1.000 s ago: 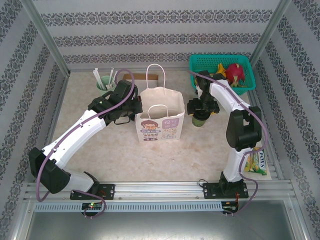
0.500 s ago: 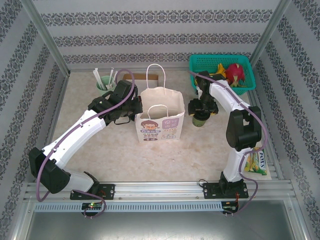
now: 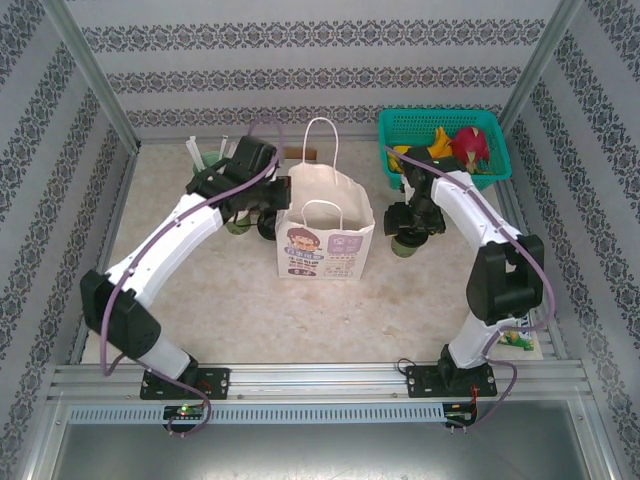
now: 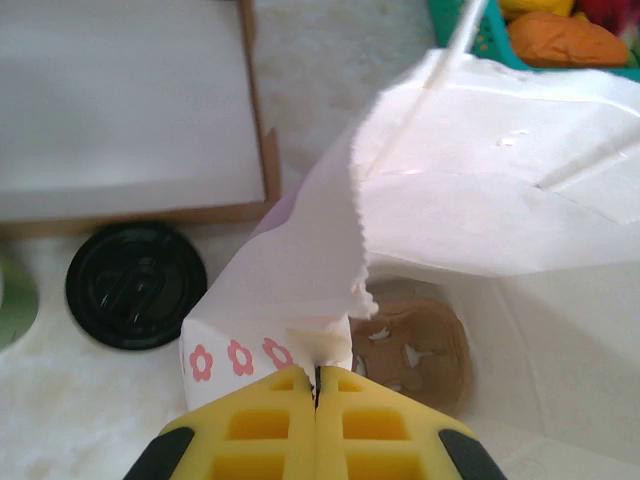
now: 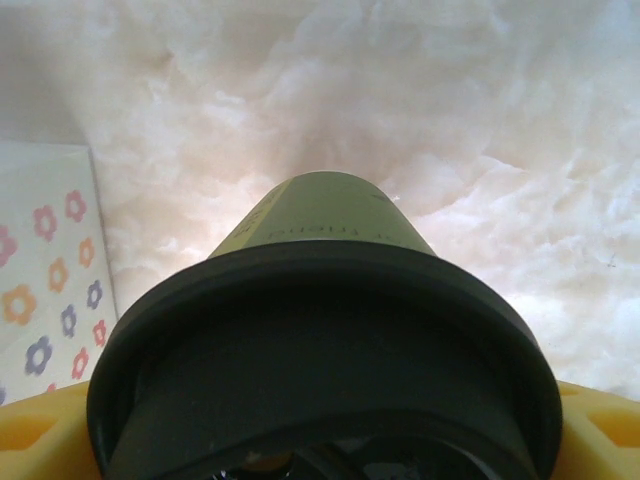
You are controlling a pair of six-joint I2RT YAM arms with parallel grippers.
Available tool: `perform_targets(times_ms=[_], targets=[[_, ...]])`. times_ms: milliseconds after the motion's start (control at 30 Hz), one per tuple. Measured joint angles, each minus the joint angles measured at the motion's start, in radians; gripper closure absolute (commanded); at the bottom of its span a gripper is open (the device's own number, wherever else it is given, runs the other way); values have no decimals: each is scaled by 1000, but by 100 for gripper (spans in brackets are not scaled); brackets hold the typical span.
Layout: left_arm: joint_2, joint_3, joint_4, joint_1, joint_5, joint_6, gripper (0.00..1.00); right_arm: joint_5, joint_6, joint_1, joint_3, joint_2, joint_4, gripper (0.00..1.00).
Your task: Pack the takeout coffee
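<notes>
The left gripper (image 4: 316, 388), jaws pressed together on the rim of the paper bag (image 3: 325, 238), is reaching farther back than a second ago and nudging the bag rightward, holding its mouth open. The right gripper (image 3: 409, 222) is narrowing its jaws, which seem clamped on the takeout coffee (image 3: 403, 244), standing on the bench (image 3: 250, 310) just right of the bag. The cup looks ready for lifting.
</notes>
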Motion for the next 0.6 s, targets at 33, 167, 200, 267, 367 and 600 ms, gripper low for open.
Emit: perform_targets(times_ms=[33,167,200,267,367,600], targets=[[28,30,-2,0,15,35,100,0,0,0,-10,-19,0,32],[135,153,-23,0,61,156,100,0,-2,0,-30,-86,-1,32],[163,187,-33,0,71,181,96,0,-2,-1,-34,-99,-1,32],[214,253,-57,0,86,224,86,0,-2,-3,-46,-119,-1,32],[251,307,-79,0,90,256,68,1,-2,-14,-71,-134,0,32],[169,291,-149,0,0,189,24,1,-1,-21,-93,-135,7,32]])
